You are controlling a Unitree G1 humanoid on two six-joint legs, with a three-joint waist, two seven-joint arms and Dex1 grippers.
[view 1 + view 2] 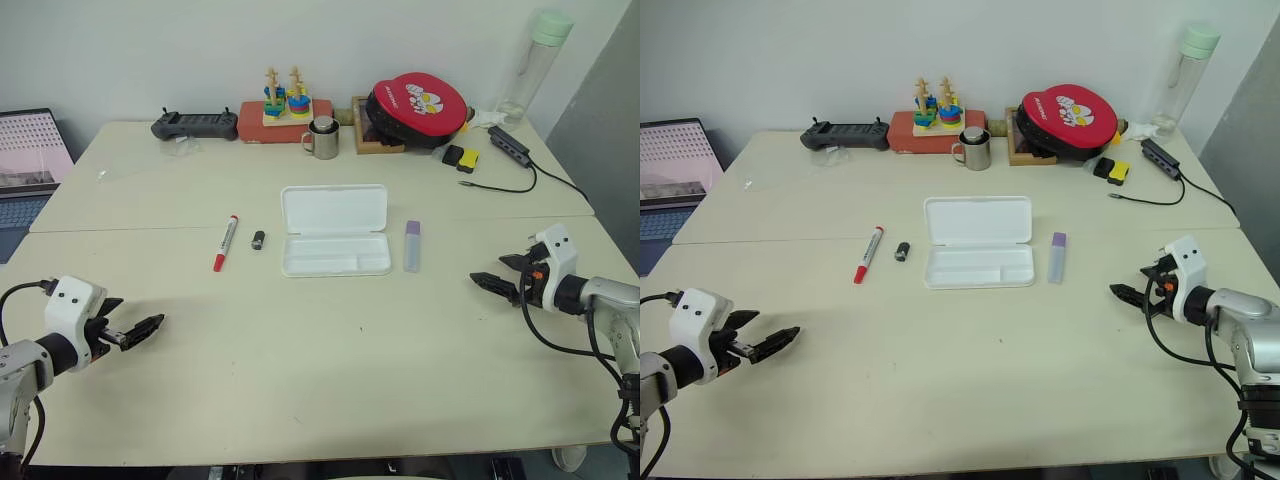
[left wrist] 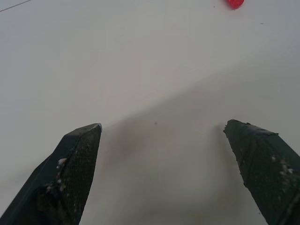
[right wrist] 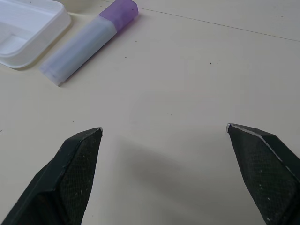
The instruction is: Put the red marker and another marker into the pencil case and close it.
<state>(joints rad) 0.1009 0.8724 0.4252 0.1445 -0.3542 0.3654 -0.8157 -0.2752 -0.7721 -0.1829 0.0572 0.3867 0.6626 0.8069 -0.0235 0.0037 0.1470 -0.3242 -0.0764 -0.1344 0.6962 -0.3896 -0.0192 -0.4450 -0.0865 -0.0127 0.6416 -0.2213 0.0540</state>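
Both markers still to be picked up beside the open pencil case

On the table [image 1: 300, 380] the pencil case [image 1: 335, 230] lies open; red marker [image 1: 226, 242] to its left, lavender marker [image 1: 412, 245] just right. Left gripper [image 1: 140, 331] and right gripper [image 1: 492, 281] hover empty, fingers wide: straddle each barrel crosswise.

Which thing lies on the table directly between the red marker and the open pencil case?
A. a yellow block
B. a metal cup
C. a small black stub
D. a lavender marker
C: the small black stub lies between the red marker and the open pencil case, while the lavender marker lies on the case's other side.
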